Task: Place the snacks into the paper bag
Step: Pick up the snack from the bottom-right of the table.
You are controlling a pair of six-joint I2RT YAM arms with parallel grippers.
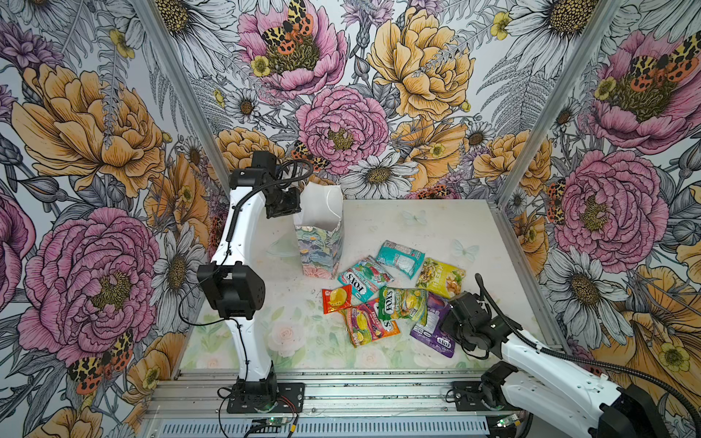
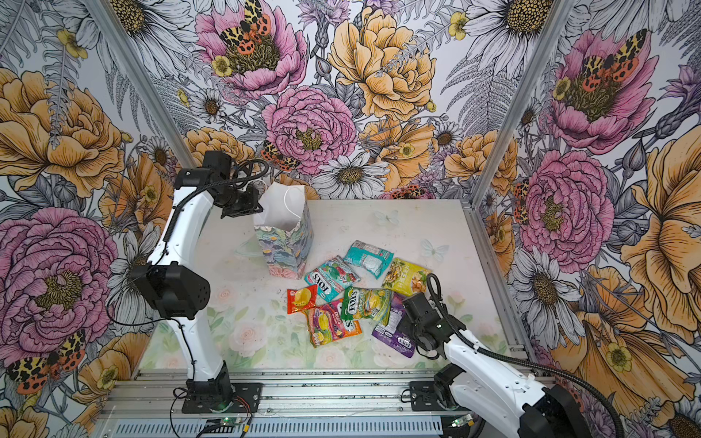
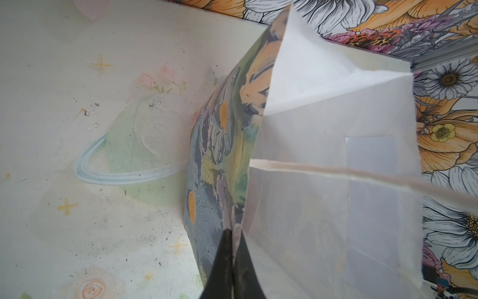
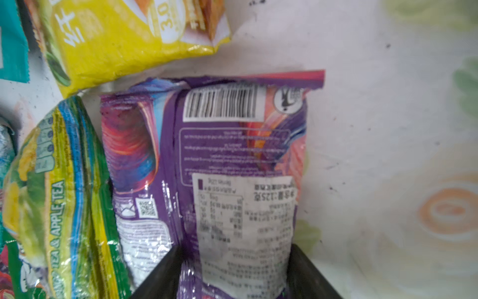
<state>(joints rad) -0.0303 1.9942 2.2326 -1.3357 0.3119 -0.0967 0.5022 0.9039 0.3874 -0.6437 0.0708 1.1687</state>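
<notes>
We have bagged nothing yet: left jaws clamp the paper bag point(image 1: 320, 246) rim; right jaws, half-open, straddle the purple packet point(image 4: 232, 155).

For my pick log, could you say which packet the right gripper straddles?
The purple packet, barcode up, between the right gripper's jaws; the others lie outside.
</notes>
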